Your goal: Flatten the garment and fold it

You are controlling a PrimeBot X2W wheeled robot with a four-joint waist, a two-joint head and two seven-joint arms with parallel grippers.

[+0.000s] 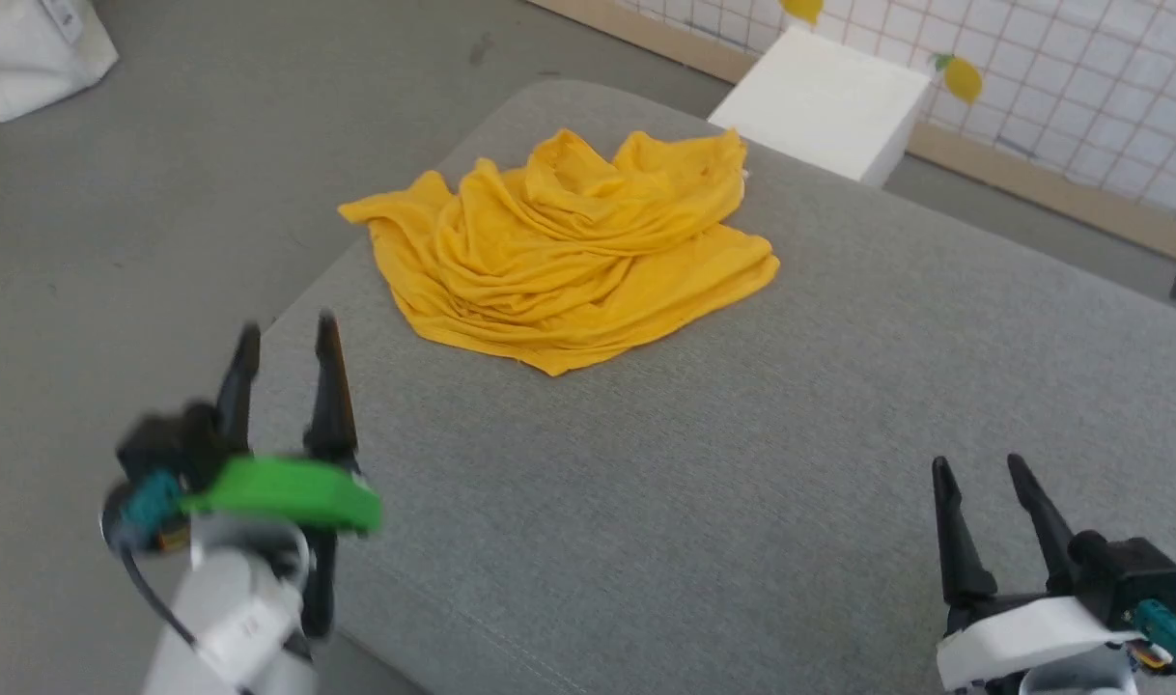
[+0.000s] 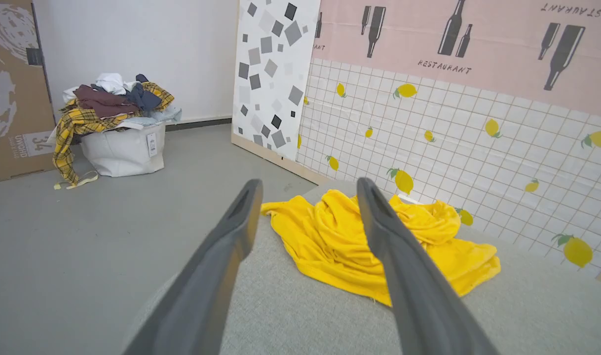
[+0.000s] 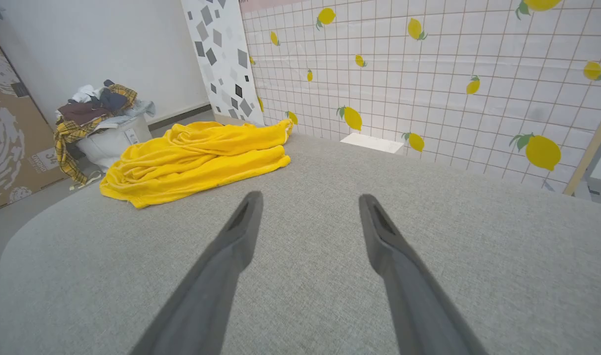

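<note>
White fabric bin [image 2: 123, 150], heaped with mixed clothes, stands on the grey floor [image 2: 83, 236] at far left, well apart from the work surface. Left gripper [image 1: 289, 326]: two dark fingers apart, nothing between them, outline blurred, poised over the near left edge of the grey cloth-covered, round-cornered surface [image 1: 742, 483] and pointing toward the garment. Mustard-yellow soft-cloth garment [image 1: 559, 251]: lies crumpled in a rumpled heap on the far left part of that surface, clear of both grippers. White rectangular block [image 1: 825, 101] sits just beyond the surface's far edge, near the lemon-printed tiled wall [image 1: 1080, 77]. Right gripper [image 1: 978, 463]: fingers apart, empty, over the near right part of the surface, well apart from the garment.
</note>
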